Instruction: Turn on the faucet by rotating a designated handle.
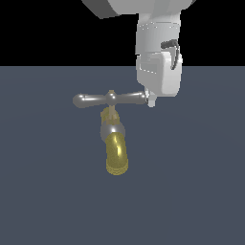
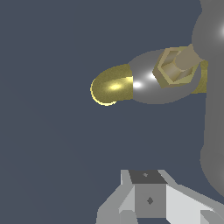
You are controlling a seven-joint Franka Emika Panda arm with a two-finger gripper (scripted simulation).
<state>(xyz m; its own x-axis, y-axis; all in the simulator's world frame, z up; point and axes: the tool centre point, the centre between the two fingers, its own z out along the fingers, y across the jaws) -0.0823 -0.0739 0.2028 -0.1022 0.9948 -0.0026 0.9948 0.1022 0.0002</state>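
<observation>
My hand (image 1: 151,100) hangs down from above, its tip right at the end of the handle (image 1: 110,99) on the exterior view's right; I cannot tell whether my fingers are spread or closed, nor whether they touch the bar. The handle lies level across the top of the faucet (image 1: 115,143), whose yellow spout (image 2: 112,85) curves down toward the dark grey worktop (image 1: 48,191).

Open floor (image 1: 191,201) surrounds the faucet (image 1: 115,148) on all sides. The gripper (image 1: 150,99) crowds the handle (image 1: 110,99) at its exterior-view right end; the opposite end stands free.
</observation>
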